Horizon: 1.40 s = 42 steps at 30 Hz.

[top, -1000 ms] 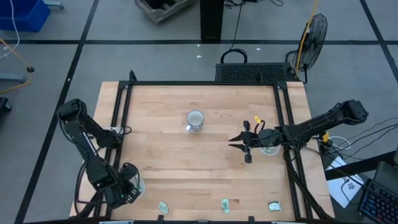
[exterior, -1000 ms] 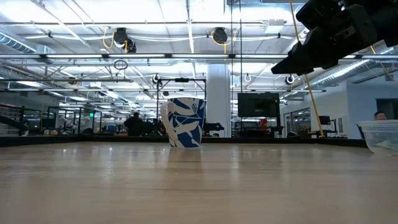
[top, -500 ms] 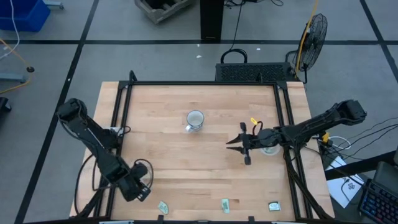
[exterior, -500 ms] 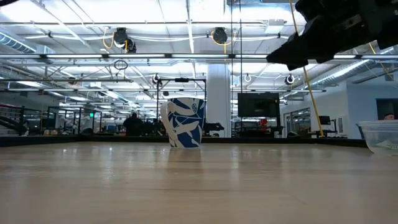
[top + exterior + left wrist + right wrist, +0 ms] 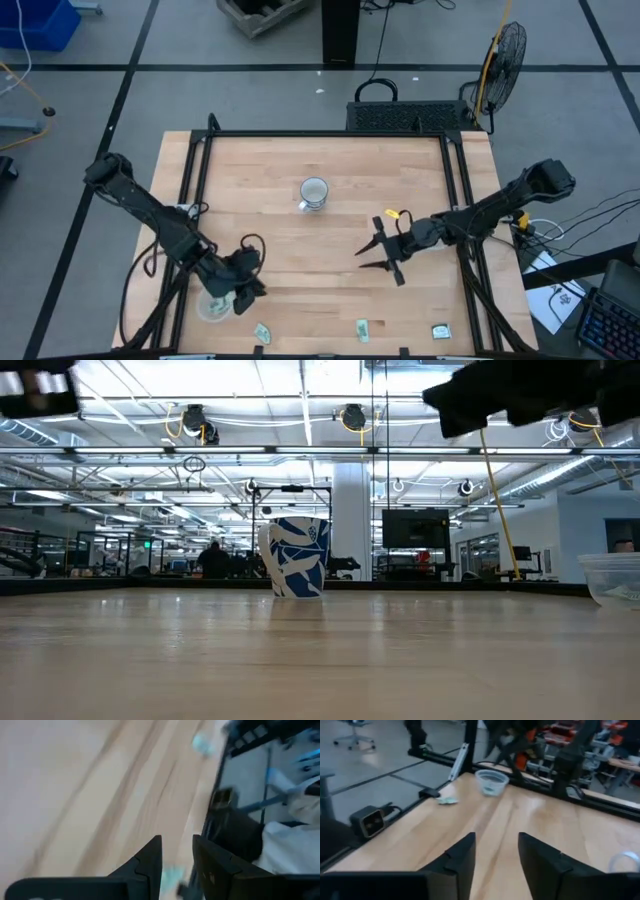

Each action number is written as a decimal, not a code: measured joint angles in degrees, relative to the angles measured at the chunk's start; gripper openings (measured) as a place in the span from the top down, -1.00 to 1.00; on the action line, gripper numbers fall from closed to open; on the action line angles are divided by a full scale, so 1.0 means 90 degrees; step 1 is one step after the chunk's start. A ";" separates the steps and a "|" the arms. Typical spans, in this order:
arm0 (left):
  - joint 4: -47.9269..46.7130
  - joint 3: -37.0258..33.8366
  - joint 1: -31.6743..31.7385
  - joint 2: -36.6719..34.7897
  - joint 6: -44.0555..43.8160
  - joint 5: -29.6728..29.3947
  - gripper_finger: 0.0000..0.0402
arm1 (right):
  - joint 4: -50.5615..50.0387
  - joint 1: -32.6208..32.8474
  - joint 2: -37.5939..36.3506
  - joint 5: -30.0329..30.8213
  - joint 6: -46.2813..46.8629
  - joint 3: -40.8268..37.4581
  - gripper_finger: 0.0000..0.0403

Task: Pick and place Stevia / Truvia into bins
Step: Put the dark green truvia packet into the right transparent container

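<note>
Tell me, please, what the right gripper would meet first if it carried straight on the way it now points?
Judging by its wrist view, the right gripper, open above bare wood, points toward the clear tub near the left gripper. Nothing shows in between, though depth is uncertain.

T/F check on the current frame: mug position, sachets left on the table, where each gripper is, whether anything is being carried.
1. The mug stands upright near the table's middle. True.
2. Three sachets lie along the table's near edge. True.
3. The right gripper is shut on a sachet. False: its fingers are spread over bare wood, with nothing between them.
4. The left gripper hangs over the mug. False: it is at the table's near left, beside a clear bin.
5. The mug lies tipped on its side. False: the low view shows it upright.
</note>
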 joint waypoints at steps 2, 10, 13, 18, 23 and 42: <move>0.0201 0.0002 0.0119 -0.0040 0.0608 -0.0282 0.44 | -0.0431 0.0191 -0.0008 -0.0006 0.0032 0.0191 0.22; 0.0310 0.0002 0.0477 0.0011 0.1703 -0.0717 0.44 | -0.2263 0.1340 -0.0155 -0.0638 0.2253 0.0467 0.16; 0.0313 0.0002 0.0528 0.0006 0.1684 -0.0723 0.44 | -0.2582 0.1745 -0.0231 -0.1502 0.3996 0.0465 0.18; 0.0317 0.0002 0.0562 0.0008 0.1771 -0.0730 0.44 | -0.3032 0.2309 -0.0236 -0.2568 0.7491 0.0468 0.18; 0.0325 0.0002 0.0562 0.0013 0.2095 -0.1050 0.44 | -0.4198 0.2945 -0.0236 -0.2693 0.9765 0.0465 0.17; 0.0322 0.0002 0.0562 0.0025 0.2827 -0.1225 0.44 | -0.5327 0.4049 0.0141 -0.2166 1.4040 0.0480 0.17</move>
